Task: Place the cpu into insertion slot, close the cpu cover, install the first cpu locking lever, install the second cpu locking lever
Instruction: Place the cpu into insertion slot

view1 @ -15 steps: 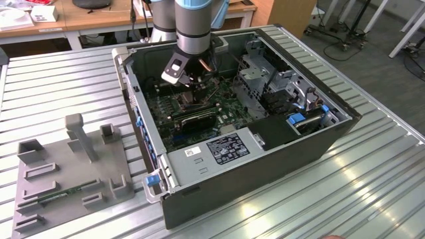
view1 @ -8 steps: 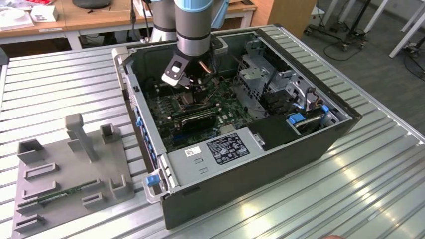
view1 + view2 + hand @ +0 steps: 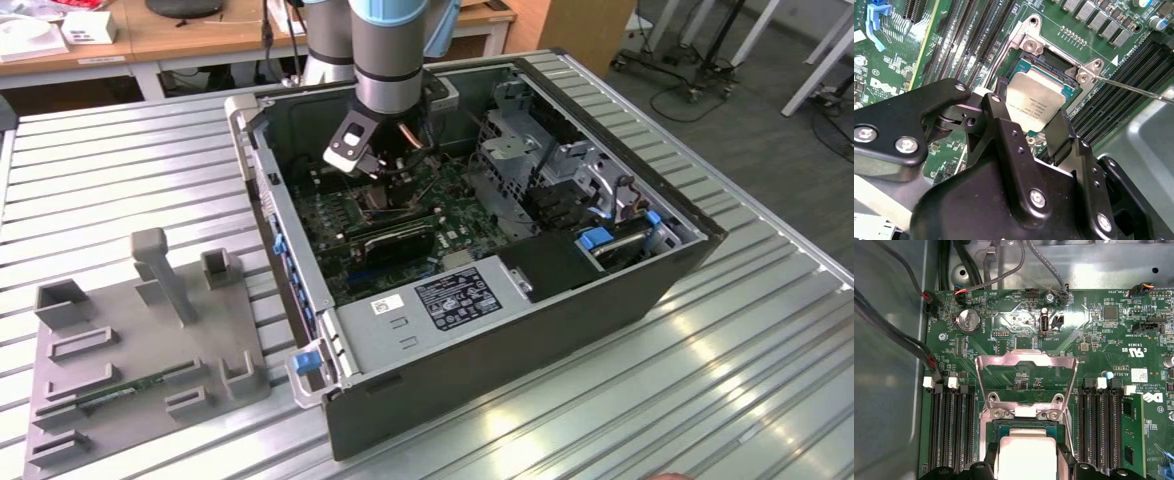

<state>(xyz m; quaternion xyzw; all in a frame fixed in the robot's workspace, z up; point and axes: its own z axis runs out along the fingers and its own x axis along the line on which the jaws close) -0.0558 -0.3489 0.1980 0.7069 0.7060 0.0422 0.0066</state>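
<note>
Fingers [image 3: 1056, 132] of matte black metal on the gripper [image 3: 1029, 119] are clamped against two opposite edges of the cpu [image 3: 1036, 97]. It is a flat square chip with a dull silver-grey lid and a thin green rim. It sits over the slot [image 3: 1041, 59], a square black-rimmed socket with a dark centre. I cannot tell whether the chip is fully seated.

In the first wrist view the cpu [image 3: 1026, 455] shows as a pale square between the dark finger tips of the gripper [image 3: 1026, 462], with the slot [image 3: 1004, 426] just beyond it. The cover [image 3: 1026, 358], a thin silver frame with a large window, stands swung open from its hinge at the slot's far edge. A lever [image 3: 1134, 87], a thin bright wire rod, slants away from a screw boss beside the slot.

Long narrow black memory slots [image 3: 951, 430] flank the socket on the glossy green board [image 3: 1019, 320]. A round coin cell [image 3: 968, 320] sits farther off.

In the exterior view the gripper [image 3: 380, 172] reaches down into the open dark case [image 3: 534, 330]. The case lies on a ribbed metal table [image 3: 120, 180].
</note>
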